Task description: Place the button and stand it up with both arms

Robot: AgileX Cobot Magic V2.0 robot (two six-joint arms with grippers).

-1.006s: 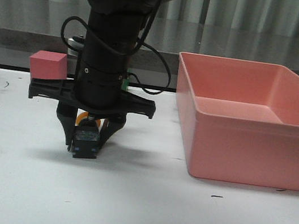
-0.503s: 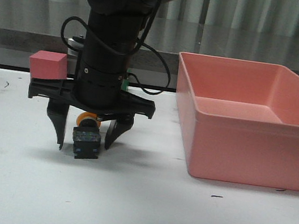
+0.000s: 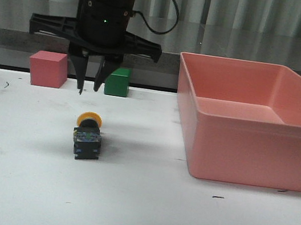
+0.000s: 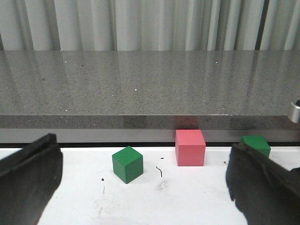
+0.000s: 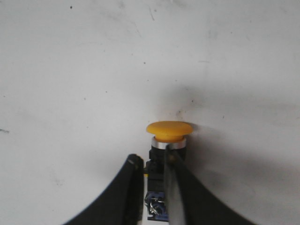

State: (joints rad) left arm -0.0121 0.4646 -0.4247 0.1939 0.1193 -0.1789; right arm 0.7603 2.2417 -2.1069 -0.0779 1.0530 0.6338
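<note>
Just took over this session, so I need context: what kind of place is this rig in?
Probably a lab or test bench: a white table holding practice props, red cube, green cube and pink bin, with a grey counter and curtains behind.
</note>
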